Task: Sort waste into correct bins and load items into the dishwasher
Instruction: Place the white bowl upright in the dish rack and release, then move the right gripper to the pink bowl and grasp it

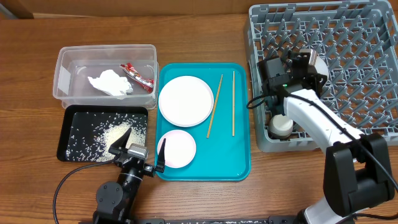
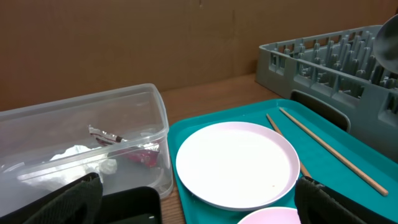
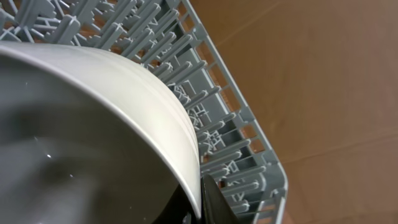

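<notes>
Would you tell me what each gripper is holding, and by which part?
The right gripper grips the whitish bowl by its rim; the left gripper holds nothing.

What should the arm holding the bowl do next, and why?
Probably lower the whitish bowl a little onto the pegs of the grey rack. The right gripper has its jaws shut on the bowl's rim, over the rack, so it looks ready to be set down.

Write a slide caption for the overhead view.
Right gripper holds the whitish bowl over the dish rack; plate, pink bowl and chopsticks lie on the teal tray; left gripper open near rice.
</notes>
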Controlling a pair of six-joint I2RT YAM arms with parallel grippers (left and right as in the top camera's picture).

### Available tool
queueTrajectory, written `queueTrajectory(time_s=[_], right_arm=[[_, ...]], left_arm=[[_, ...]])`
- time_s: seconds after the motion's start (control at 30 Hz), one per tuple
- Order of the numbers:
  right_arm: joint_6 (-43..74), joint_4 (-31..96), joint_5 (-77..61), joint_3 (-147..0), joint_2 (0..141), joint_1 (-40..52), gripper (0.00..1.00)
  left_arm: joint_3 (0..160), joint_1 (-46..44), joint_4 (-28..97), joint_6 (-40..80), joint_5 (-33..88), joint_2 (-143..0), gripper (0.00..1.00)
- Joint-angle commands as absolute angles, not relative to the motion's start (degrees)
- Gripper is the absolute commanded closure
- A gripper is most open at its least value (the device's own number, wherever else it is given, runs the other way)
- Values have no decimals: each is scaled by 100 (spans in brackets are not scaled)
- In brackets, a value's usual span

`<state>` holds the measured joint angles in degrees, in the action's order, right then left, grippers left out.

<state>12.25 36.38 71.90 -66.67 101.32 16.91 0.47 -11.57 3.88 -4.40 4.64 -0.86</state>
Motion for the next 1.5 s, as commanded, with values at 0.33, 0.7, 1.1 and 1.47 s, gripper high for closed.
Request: queueTrajectory(time_s=[0.33, 0.7, 1.1, 1.47], right_arm=[[1216, 3771, 6987, -6761, 9902, 2408, 96], [676, 2716, 7039, -7054, 9900, 1605, 96], [1520, 3977, 5942, -7046, 9946, 1538, 96], [2086, 4766, 5822, -7048, 10007, 1857, 88]], left_arm=[[27, -1118, 408, -342, 432, -36, 0], [27, -1118, 408, -342, 432, -36, 0], [27, -1118, 408, -342, 429, -36, 0], [27, -1118, 408, -342, 429, -36, 0]])
